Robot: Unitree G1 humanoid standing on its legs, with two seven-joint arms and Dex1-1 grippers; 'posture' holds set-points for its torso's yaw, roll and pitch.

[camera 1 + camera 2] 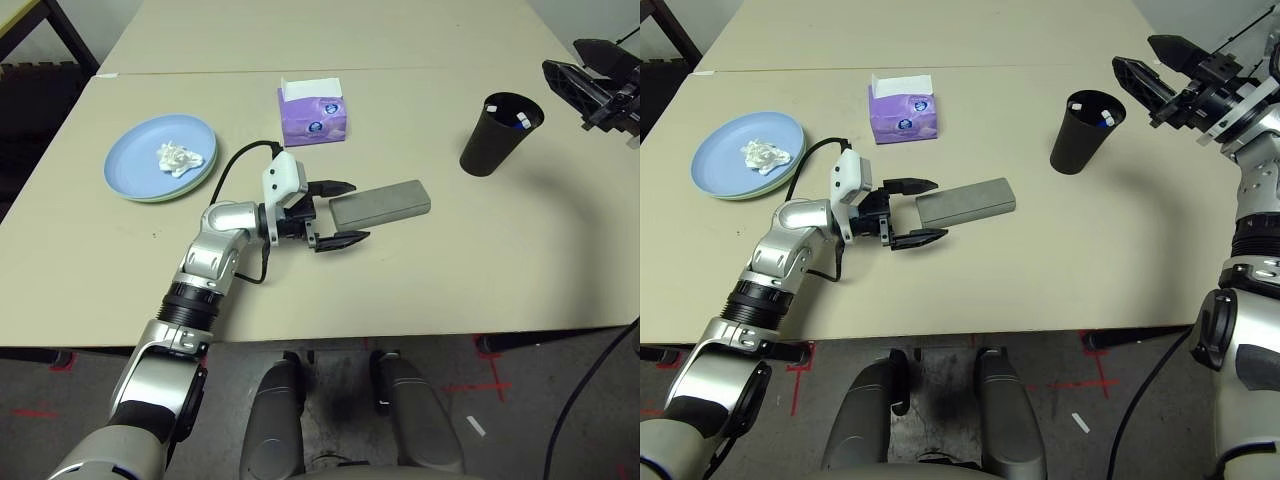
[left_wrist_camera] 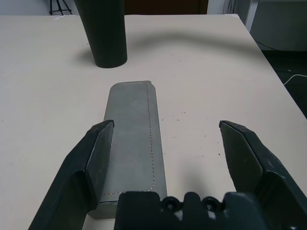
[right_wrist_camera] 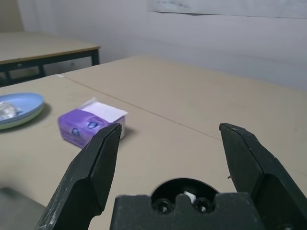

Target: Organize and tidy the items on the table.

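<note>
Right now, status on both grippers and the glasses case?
Left gripper open, its fingers around the near end of the glasses case. Right gripper open, empty, above the black cup. Case flat on table, nothing blocking.

No readable text anywhere; purple tissue box (image 1: pixel 314 119) bears round blue marks, possibly a logo, too small to read

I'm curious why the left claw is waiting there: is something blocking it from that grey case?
Nothing visible does. The left claw is open, and the grey case lies flat on the table, one end already between its fingers.
</note>
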